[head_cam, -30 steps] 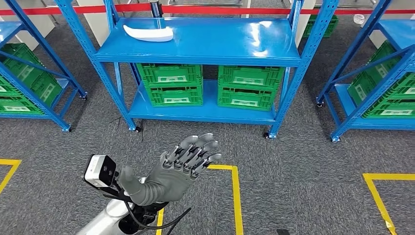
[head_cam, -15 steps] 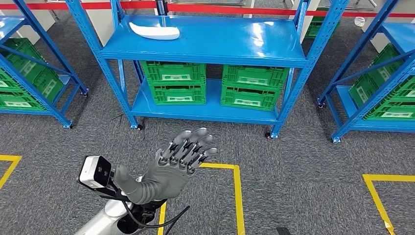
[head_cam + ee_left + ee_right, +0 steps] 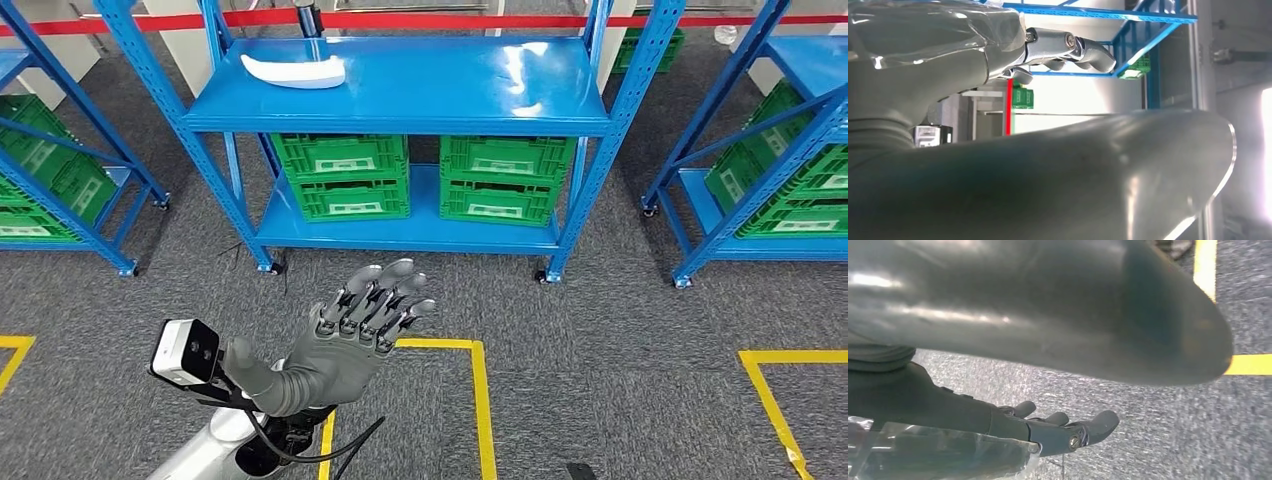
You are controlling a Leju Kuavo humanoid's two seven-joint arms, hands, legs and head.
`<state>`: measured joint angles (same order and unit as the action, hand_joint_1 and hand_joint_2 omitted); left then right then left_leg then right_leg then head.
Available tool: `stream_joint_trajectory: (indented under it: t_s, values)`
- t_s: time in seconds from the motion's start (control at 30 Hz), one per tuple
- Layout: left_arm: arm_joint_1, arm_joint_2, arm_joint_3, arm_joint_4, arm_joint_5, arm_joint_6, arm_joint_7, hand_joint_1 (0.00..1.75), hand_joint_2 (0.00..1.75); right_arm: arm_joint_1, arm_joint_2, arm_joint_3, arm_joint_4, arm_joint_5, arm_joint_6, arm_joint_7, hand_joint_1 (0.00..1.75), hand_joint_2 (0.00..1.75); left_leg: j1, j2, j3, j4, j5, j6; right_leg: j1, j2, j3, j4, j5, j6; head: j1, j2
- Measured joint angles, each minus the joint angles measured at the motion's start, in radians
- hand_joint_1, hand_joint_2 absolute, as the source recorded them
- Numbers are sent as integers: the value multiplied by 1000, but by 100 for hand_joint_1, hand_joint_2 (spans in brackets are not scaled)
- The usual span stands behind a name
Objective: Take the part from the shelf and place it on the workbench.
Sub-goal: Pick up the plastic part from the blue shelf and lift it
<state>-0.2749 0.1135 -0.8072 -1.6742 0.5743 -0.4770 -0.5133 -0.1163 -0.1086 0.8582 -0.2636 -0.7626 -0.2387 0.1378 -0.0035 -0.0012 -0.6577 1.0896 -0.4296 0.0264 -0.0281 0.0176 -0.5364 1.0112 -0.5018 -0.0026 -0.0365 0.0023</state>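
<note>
The white curved part [image 3: 293, 70] lies on the top board of the blue shelf [image 3: 450, 95], near its back left corner. My left hand [image 3: 352, 332] is raised over the grey carpet, well short of the shelf, with its fingers spread and nothing in it. The left wrist view has the same left hand's fingers [image 3: 1068, 47] stretched out toward blue racking. In the right wrist view my right hand [image 3: 1048, 432] hangs above the carpet, its fingers extended and holding nothing.
Green crates [image 3: 345, 175] fill the shelf's lower level. More blue racks with green crates stand at the left [image 3: 60, 190] and right [image 3: 770, 180]. Yellow tape lines [image 3: 480, 400] mark the carpet, and a red barrier tape [image 3: 450, 19] runs behind the shelf.
The whole picture sways a little, so the camera has moved. My left hand stays raised and spread, a touch further left and higher in the picture.
</note>
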Motion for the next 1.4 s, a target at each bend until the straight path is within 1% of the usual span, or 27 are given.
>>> stream_joint_trajectory:
  t_s: [0.03, 0.07, 0.13, 0.2, 0.23, 0.3, 0.33, 0.37, 0.4, 0.47, 0.67, 0.7, 0.77, 0.8, 0.83, 0.9, 0.93, 0.97, 1.0, 1.03, 1.07, 1.1, 1.13, 1.2, 1.27, 1.33, 1.4]
  values:
    - [-3, 1, -1, -2, 0, 0, -1, 0, 0, 0, 2, 0, 0, -1, 0, -2, 0, 0, -5, -1, 21, -44, 12, 11, -1, 1, 2, -3, -2, 3, 1, 0]
    - [-5, 2, -2, -3, 1, -1, -2, 0, 0, 1, 4, 0, 0, -3, 0, -4, 0, 0, -10, -2, 32, -66, 10, 20, -2, 1, 3, -4, 0, 10, 1, 0]
    - [-8, 4, -5, -6, 3, -2, -4, 0, 0, 6, 5, 0, 0, -6, 2, -7, 0, 0, -13, -1, 50, -94, 6, 29, -3, -2, 7, -4, 7, 26, -1, 0]
    - [-10, 4, -8, -9, 4, -3, -6, 0, 0, 10, 4, 0, 0, -8, 2, -10, 0, 0, -8, -1, 76, -115, 7, 35, -2, -7, 3, 19, -2, 30, 1, 0]
    - [-12, 4, -9, -10, 4, -4, -7, 0, 0, 10, 3, 0, 0, -8, 2, -11, 0, 0, -6, -1, 86, -122, 6, 37, -3, -8, -19, 59, -20, 28, 3, 0]
    - [-15, 5, -12, -10, 5, -4, -8, 0, 0, 10, 0, 0, 0, -9, 3, -12, 0, 0, -8, -1, 91, -123, 1, 39, -2, -9, -96, 186, -66, 25, 6, 0]
    - [-15, 5, -13, -10, 5, -4, -8, 0, 0, 12, -2, 0, 0, -9, 3, -12, 0, 0, -9, -3, 93, -122, -2, 38, -3, -9, -138, 242, -82, 27, 6, 0]
    - [-15, 5, -14, -10, 5, -4, -8, 0, 0, 15, -4, 0, 0, -10, 3, -12, 0, 0, -9, -5, 96, -122, -6, 37, -4, -9, -164, 268, -82, 32, 6, 0]
    - [-15, 5, -15, -10, 5, -4, -8, 0, 0, 17, -5, 0, 0, -10, 3, -12, 0, 0, -8, -6, 100, -121, -10, 34, -5, -10, -174, 265, -70, 40, 7, 0]
    - [-15, 5, -16, -10, 5, -4, -8, 0, 0, 20, -8, 0, 0, -10, 3, -12, 0, 0, -7, -8, 107, -120, -16, 31, -7, -10, -169, 229, -43, 51, 7, 0]
    - [-15, 5, -16, -10, 5, -4, -8, 0, 0, 20, -8, 0, 0, -10, 3, -12, 0, 0, -7, -8, 109, -120, -18, 30, -7, -11, -162, 210, -31, 54, 7, 0]
    - [-15, 5, -16, -10, 5, -4, -8, 0, 0, 20, -9, 0, 0, -10, 3, -12, 0, 0, -6, -8, 112, -119, -20, 28, -8, -11, -154, 187, -18, 58, 7, 0]
    - [-15, 5, -18, -10, 5, -4, -8, 0, 0, 20, -10, 0, 0, -10, 3, -12, 0, 0, -5, -7, 121, -111, -34, 19, -9, -16, -116, 83, 36, 65, 8, 0]
    - [-15, 5, -19, -10, 5, -4, -8, 0, 0, 21, -11, 0, 0, -10, 4, -12, 0, 0, -5, -6, 126, -104, -45, 9, -8, -18, -97, 35, 57, 53, 8, 0]
    - [-16, 6, -20, -11, 6, -4, -9, 0, 0, 21, -11, 0, 0, -10, 6, -12, 0, 0, -3, -4, 111, -62, -63, -4, -8, -18, -77, 2, 66, 33, 8, 0]
    - [-19, 9, -24, -13, 8, -4, -10, 0, 0, 24, -10, 0, 0, -10, 8, -12, 0, 0, 2, 0, 2, 99, -114, -27, -2, -12, -49, 2, 42, -6, 7, 0]
    - [-20, 10, -25, -14, 9, -4, -10, 0, 0, 24, -10, 0, 0, -11, 9, -12, 0, 0, 5, 0, -48, 156, -117, -29, 1, -8, -33, 2, 31, -11, 6, 0]
    - [-19, 12, -26, -14, 9, -4, -10, 0, 0, 25, -10, 0, 0, -11, 9, -12, 0, 0, 4, 0, -70, 156, -98, -22, 8, -6, -21, 2, 21, -12, 5, 0]
    - [-20, 12, -26, -15, 9, -4, -10, 0, 0, 25, -9, 0, 0, -11, 10, -12, 0, 0, -2, 0, -49, 89, -49, -6, 12, -4, -12, 0, 14, -14, 5, 0]
    - [-20, 12, -26, -16, 10, -4, -10, 0, 0, 25, -4, 0, -1, -11, 11, -12, 0, 0, -11, 3, -24, 22, -8, 16, 15, -3, -3, -2, 7, -14, 9, 0]
    - [-21, 12, -25, -18, 10, -4, -10, 0, 0, 24, -2, 0, -1, -11, 12, -12, 0, 0, -20, 4, -2, -33, 17, 35, 15, -3, 5, -7, 2, -14, 13, 0]
    - [-23, 12, -25, -20, 10, -4, -10, 0, 0, 24, 2, 0, -1, -11, 13, -13, 0, 0, -30, 5, 14, -70, 27, 50, 11, -3, 10, -15, -1, -9, 16, 0]
    - [-24, 12, -25, -23, 11, -4, -10, 0, 0, 24, 4, 0, -2, -11, 11, -14, 0, 0, -37, 6, 24, -92, 25, 59, 8, -6, 15, -18, 4, -2, 19, 0]
    - [-24, 14, -26, -27, 11, -4, -10, 0, 0, 24, 6, 0, -2, -11, 3, -20, 0, 0, -40, 5, 58, -131, 27, 66, 4, -12, 28, -19, 15, 13, 18, 0]
    - [-27, 14, -28, -29, 12, -4, -10, 0, 0, 21, 10, 1, -2, -11, -4, -25, 0, 0, -32, 5, 97, -158, 28, 72, 5, -15, 15, 25, 9, 16, 18, 0]
    - [-30, 13, -29, -29, 12, -3, -10, 0, 0, 17, 7, 1, -2, -10, -9, -28, 0, 0, -27, 5, 116, -165, 22, 69, 4, -15, -54, 134, -24, 12, 18, 0]
    - [-29, 14, -32, -29, 12, -2, -10, 0, 0, 19, 3, 1, -1, -10, -14, -29, 0, 0, -25, 1, 126, -164, 9, 60, -1, -15, -134, 231, -57, 12, 18, 0]
